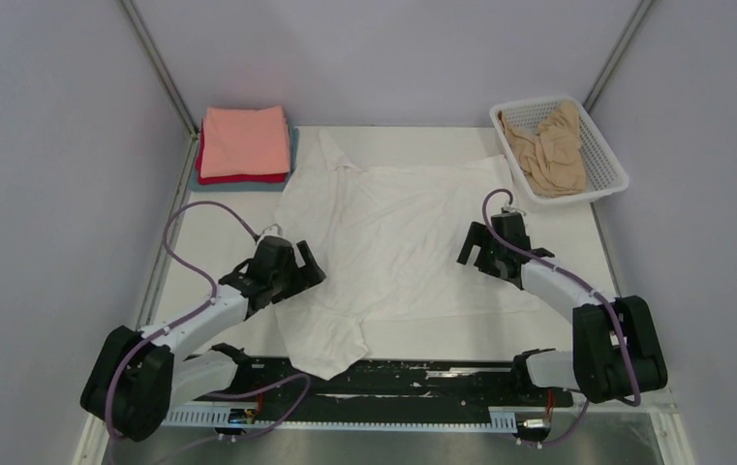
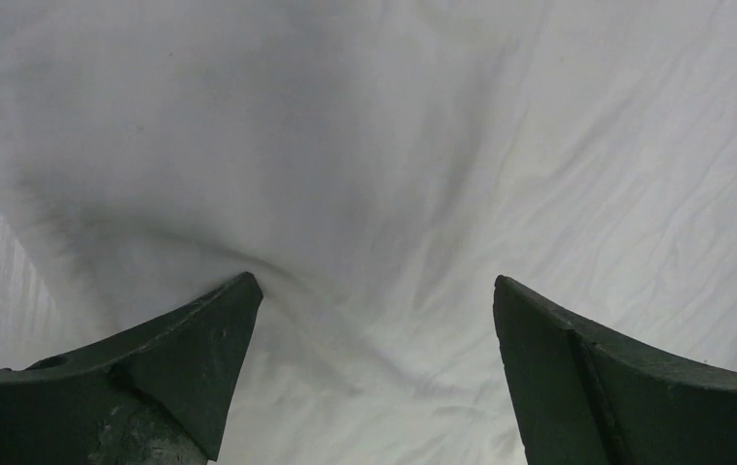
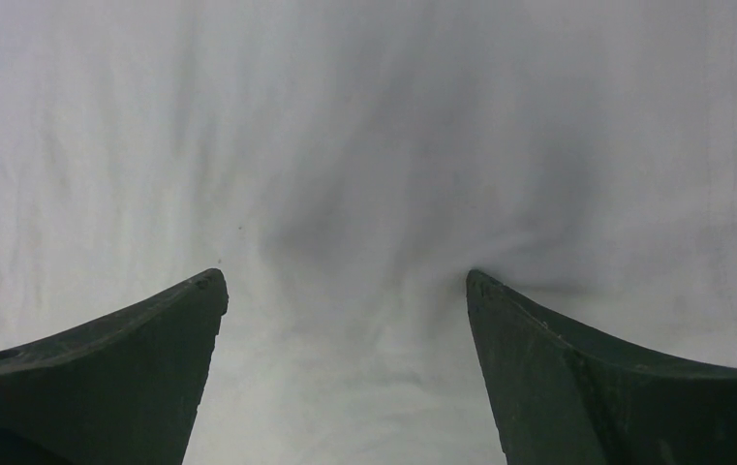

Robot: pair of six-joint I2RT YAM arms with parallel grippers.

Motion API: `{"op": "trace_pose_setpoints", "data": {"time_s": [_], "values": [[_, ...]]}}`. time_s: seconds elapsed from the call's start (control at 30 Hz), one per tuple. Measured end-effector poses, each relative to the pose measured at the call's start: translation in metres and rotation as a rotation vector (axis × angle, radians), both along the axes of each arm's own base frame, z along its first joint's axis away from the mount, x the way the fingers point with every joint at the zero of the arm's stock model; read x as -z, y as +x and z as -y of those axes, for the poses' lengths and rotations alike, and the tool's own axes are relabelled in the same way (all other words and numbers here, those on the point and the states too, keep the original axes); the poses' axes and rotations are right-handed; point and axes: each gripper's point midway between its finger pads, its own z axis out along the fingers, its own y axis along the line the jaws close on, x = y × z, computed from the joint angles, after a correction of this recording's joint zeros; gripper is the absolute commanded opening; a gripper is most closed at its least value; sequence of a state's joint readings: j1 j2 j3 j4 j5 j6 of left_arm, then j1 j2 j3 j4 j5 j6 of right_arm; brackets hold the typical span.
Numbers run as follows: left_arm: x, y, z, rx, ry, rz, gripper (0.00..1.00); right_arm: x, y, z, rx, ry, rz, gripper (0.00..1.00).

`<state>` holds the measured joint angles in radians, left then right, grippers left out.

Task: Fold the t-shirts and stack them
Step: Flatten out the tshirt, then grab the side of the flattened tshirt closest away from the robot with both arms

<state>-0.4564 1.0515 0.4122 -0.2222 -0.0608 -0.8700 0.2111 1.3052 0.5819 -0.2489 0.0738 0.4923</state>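
Table point(image 1: 461, 336) holds white t-shirt point(image 1: 393, 232), folded stack point(image 1: 244, 143), basket point(image 1: 604, 155).

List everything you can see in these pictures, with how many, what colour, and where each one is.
white t-shirt: one, white, spread wrinkled over the middle of the table
salmon-pink t-shirt: one, salmon-pink, folded, top of the stack at the far left corner
red t-shirt: one, red, folded, under the pink one
grey-blue t-shirt: one, grey-blue, bottom of the stack
tan t-shirt: one, tan, crumpled in the basket
basket: one, white mesh, far right corner
table: one, white
left claw: one, dark, open at the shirt's left side
right claw: one, dark, open at its right side
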Motion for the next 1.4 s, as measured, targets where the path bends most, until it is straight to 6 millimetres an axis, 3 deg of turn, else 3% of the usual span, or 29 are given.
{"op": "trace_pose_setpoints", "data": {"time_s": [0.3, 0.4, 0.53, 0.67, 0.8, 0.87, 0.93, 1.0, 1.07, 1.17, 1.27, 1.4], "values": [[-0.001, 0.067, -0.003, -0.095, 0.004, -0.001, 1.0, -0.001, 0.021, 0.007, 0.038, 0.005, 0.008, 1.0], [-0.001, 0.077, -0.004, -0.099, 0.016, -0.009, 1.0, -0.002, 0.025, 0.008, 0.041, 0.012, 0.009, 1.0], [-0.002, 0.074, -0.005, -0.076, 0.033, -0.02, 1.0, -0.005, 0.023, 0.003, 0.022, 0.039, 0.007, 1.0], [-0.013, 0.056, -0.009, -0.055, 0.083, -0.049, 1.0, -0.027, 0.017, -0.001, 0.003, 0.069, 0.048, 1.0], [-0.053, 0.034, 0.002, -0.004, 0.118, -0.007, 1.0, -0.075, 0.015, 0.002, 0.017, 0.088, 0.191, 1.0], [-0.072, 0.014, 0.013, 0.044, 0.109, 0.017, 1.0, -0.095, 0.011, 0.007, 0.049, 0.088, 0.26, 1.0], [-0.078, -0.014, 0.021, 0.097, 0.101, 0.006, 1.0, -0.105, 0.004, 0.015, 0.089, 0.078, 0.303, 1.0], [-0.072, -0.048, 0.029, 0.172, 0.099, -0.035, 0.99, -0.104, -0.002, 0.023, 0.127, 0.06, 0.314, 1.0], [-0.053, -0.085, 0.033, 0.253, 0.12, -0.117, 0.95, -0.1, -0.008, 0.029, 0.152, 0.043, 0.305, 1.0], [-0.023, -0.134, 0.025, 0.33, 0.196, -0.266, 0.87, -0.094, -0.013, 0.035, 0.175, 0.023, 0.286, 1.0], [-0.011, -0.158, 0.019, 0.34, 0.241, -0.346, 0.71, -0.089, -0.014, 0.037, 0.182, 0.012, 0.269, 1.0], [-0.004, -0.162, 0.019, 0.299, 0.226, -0.363, 0.59, -0.08, -0.014, 0.037, 0.183, 0.002, 0.234, 1.0]]}}
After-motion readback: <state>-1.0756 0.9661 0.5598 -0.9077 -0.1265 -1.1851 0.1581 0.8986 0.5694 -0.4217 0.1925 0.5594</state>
